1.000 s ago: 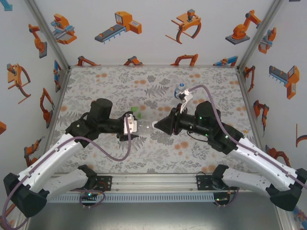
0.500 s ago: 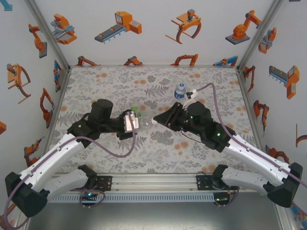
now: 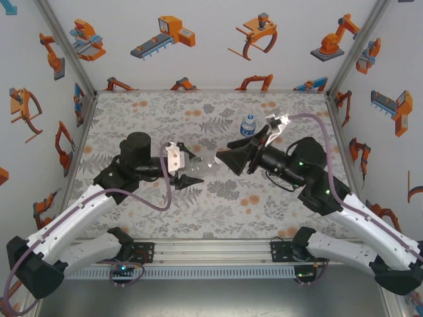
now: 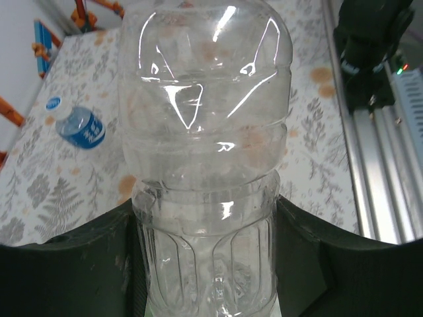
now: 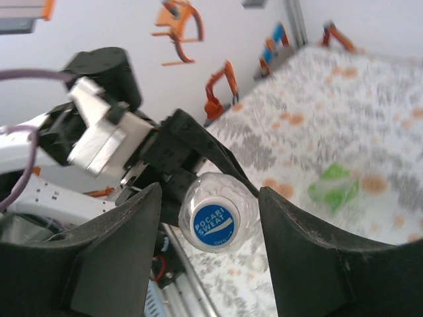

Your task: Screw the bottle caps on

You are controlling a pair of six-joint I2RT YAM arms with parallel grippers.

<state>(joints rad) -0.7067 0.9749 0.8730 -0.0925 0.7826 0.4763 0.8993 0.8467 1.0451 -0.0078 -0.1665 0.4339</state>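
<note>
While the clear bottle [image 4: 205,132] hangs level above the bench [image 3: 145,218]: it sits near the upright blue-label bottle [image 3: 248,125], to that bottle's left and a little closer to the arm bases, bridging the gap between the two arms.
Left tool [image 3: 190,169]: pinching the clear bottle at its ribbed waist, a finger pressed on each flank. The shoulder and neck point away from it.
Right tool [image 5: 210,198]: spread, one finger either side of the cap with a sliver of daylight on both sides. It touches nothing that I can make out.
Cap [image 5: 217,224]: white with a blue printed top, seated on the clear bottle's neck. It faces the right wrist camera and lies inside the span of the right tool's fingers.
Long axis: runs from left tool to right tool, roughly in line with the right tool's reach, cap end toward the right arm.
Nearer arm: the right, for the cap; the left serves as the vice.
Step, as I judge it: a regrip between turns. Whether the cap is fully tight cannot be told.
Next move calls for: closing squarely on the cap's rim and turning about the bottle's axis. An off-centre bite could skid off or flex the soft bottle.
Blue-label bottle: stands on the bench with a white cap on top.
Green bottle [image 5: 337,183]: lies on the bench left of the blue-label bottle, its cap too small to tell.
</note>
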